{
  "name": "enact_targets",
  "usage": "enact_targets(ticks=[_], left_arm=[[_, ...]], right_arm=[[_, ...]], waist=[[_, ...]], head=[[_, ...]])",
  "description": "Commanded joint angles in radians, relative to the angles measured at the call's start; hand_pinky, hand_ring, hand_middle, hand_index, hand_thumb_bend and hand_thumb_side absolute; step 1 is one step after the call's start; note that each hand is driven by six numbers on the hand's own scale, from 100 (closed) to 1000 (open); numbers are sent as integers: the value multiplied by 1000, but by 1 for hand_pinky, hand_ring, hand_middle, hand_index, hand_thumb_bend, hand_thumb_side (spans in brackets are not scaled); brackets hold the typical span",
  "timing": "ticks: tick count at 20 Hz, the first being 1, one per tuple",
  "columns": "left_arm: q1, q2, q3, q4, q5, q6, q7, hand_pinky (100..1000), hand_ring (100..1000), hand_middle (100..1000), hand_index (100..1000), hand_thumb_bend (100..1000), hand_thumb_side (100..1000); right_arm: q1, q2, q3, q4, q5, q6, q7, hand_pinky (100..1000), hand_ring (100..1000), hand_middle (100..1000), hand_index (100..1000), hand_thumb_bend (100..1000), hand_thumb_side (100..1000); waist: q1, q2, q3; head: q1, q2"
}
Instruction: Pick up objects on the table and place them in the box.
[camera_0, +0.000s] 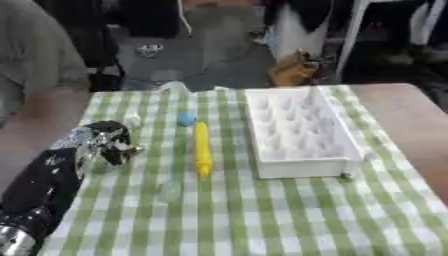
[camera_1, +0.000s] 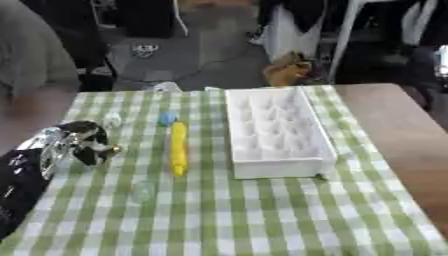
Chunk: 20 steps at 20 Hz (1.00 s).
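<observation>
A long yellow object (camera_0: 202, 148) lies lengthwise on the green checked cloth, just left of the white box (camera_0: 300, 131). A small blue thing (camera_0: 186, 118) sits at its far end. A pale, see-through item (camera_0: 169, 190) rests on the cloth nearer me. My left hand (camera_0: 109, 140) hovers over the cloth's left side, fingers curled, left of the yellow object and apart from it; nothing shows in its grasp. The box looks empty. My right hand is barely in view, at the right edge.
The brown table (camera_0: 411, 120) is bare to the right of the cloth. A small dark bit (camera_0: 347, 175) lies at the box's near right corner. A person in grey (camera_0: 35, 65) stands at the far left. Pale items (camera_0: 175, 87) sit at the cloth's far edge.
</observation>
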Motion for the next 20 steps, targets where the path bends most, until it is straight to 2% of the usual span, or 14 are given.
enact_targets(ticks=[1, 20], left_arm=[[-22, 14, 9, -3, -10, 6, 13, 767, 803, 720, 777, 318, 137], [-23, 3, 15, 25, -13, 10, 35, 765, 802, 721, 779, 309, 130]], right_arm=[[-10, -9, -2, -7, -6, -2, 4, 721, 761, 779, 949, 184, 460], [-6, -4, 0, -7, -4, -3, 6, 721, 760, 778, 950, 184, 462]], waist=[[7, 6, -1], [1, 20, 1]], head=[[0, 5], [-6, 5]])
